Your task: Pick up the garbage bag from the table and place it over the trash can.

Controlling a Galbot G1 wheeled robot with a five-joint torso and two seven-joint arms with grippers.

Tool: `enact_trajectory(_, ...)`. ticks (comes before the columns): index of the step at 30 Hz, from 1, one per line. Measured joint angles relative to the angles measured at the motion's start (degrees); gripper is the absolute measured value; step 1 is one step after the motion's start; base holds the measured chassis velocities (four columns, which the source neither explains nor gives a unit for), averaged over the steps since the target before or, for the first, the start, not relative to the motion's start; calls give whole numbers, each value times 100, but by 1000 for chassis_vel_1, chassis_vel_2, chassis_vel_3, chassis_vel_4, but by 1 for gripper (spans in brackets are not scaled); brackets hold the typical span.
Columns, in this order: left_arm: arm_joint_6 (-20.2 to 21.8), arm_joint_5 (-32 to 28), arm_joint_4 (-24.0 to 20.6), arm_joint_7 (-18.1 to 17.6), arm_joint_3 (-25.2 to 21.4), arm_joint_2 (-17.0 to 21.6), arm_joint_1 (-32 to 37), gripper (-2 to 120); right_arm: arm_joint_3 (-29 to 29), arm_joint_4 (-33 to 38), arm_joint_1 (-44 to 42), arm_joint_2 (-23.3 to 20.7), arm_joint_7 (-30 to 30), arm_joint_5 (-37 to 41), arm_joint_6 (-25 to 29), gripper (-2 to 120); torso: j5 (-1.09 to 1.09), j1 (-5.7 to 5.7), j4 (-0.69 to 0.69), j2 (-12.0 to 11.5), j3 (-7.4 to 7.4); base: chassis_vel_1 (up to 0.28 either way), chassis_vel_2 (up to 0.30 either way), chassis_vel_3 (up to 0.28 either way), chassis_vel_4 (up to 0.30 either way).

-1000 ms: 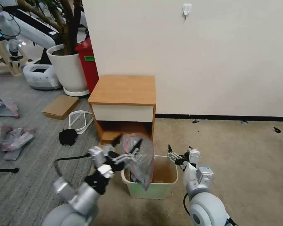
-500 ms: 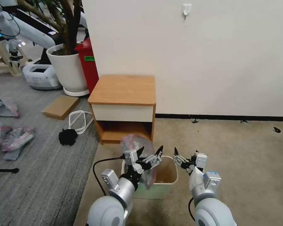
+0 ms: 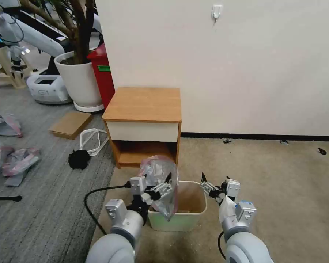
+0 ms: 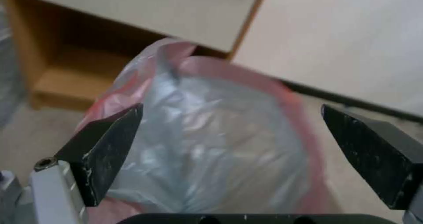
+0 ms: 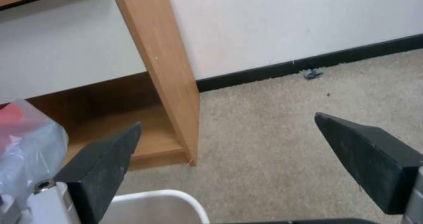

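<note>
Risk: the garbage bag (image 3: pixel 161 186) hangs as a crumpled bundle, partly above the trash can (image 3: pixel 193 217) and partly inside its left part. I judge it can slide down into the can, because its mouth is not spread over the rim.
Cause: the plastic is thin and slippery, and no finger is visibly pinching it.
Left end effector (image 3: pixel 160 189): it is at the left rim of the can, in front of the bag. In the left wrist view the fingers (image 4: pixel 103 151) are spread wide, with the bag (image 4: pixel 211 141) bulging between them. One finger lies against the plastic, but it does not clamp it.
Right end effector (image 3: pixel 211 188): it is just above the right rim of the can, with fingers (image 5: pixel 99 169) spread wide, and it holds nothing.
Bag position: in front of the cabinet (image 3: pixel 144 104); pink band partly toward the cabinet.
Progress: I judge the placing is not finished.
</note>
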Motion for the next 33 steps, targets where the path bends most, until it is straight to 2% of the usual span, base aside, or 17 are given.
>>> enact_trajectory(17, 914, -133, 74, -631, -278, 86, 17, 100, -41, 8, -79, 17, -70, -81, 89, 100, 0, 0, 0, 0, 0, 0, 0, 0, 0)
enact_trajectory(33, 956, -266, 390, -801, -313, 86, -52, 100, -26, -41, -166, 62, -92, -159, 200, 100, 0, 0, 0, 0, 0, 0, 0, 0, 0)
